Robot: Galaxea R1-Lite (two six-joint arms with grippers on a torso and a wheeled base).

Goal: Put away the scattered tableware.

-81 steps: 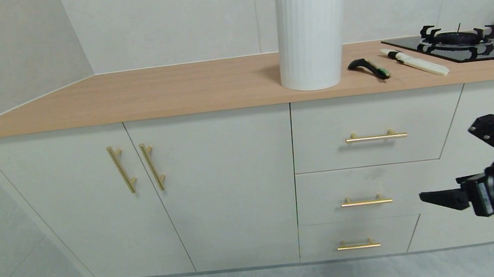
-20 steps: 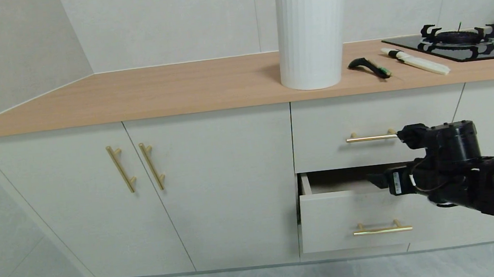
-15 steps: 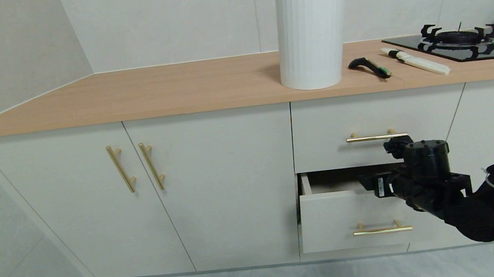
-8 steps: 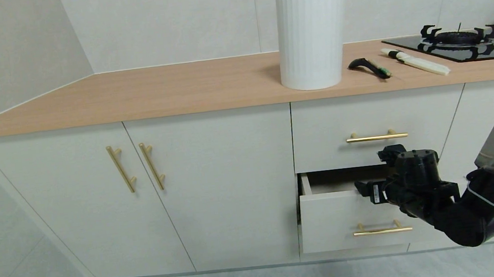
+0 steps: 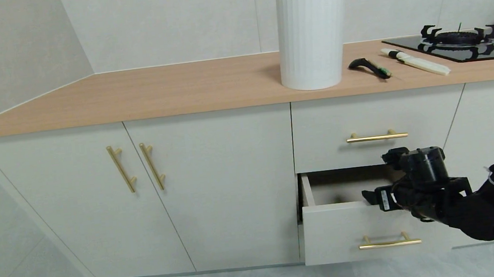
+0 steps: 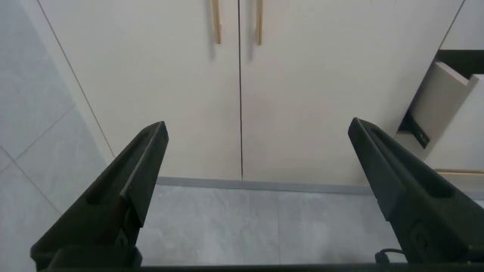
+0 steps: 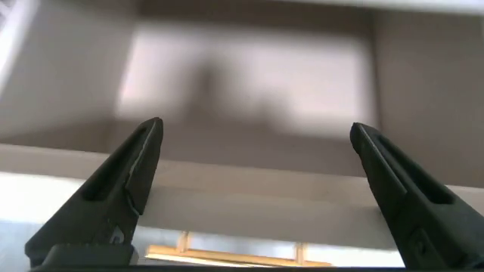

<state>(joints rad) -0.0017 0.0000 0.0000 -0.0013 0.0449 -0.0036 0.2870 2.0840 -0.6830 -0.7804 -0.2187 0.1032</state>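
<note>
Pulling the part-open drawer [image 5: 353, 230] further open, right claw [image 5: 369, 196] spread wide, gripping nothing. Peeler [image 5: 369, 68] and knife [image 5: 414, 62] lie up on the counter [image 5: 177, 88]. Risk: on the way up, a finger snagging the drawer front, slamming it shut.

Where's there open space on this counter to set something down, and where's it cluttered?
The countertop is bare from the corner wall to the white ribbed container. To the right of the container it is crowded: a black-handled tool and a white knife lie side by side, then comes the stove.
</note>
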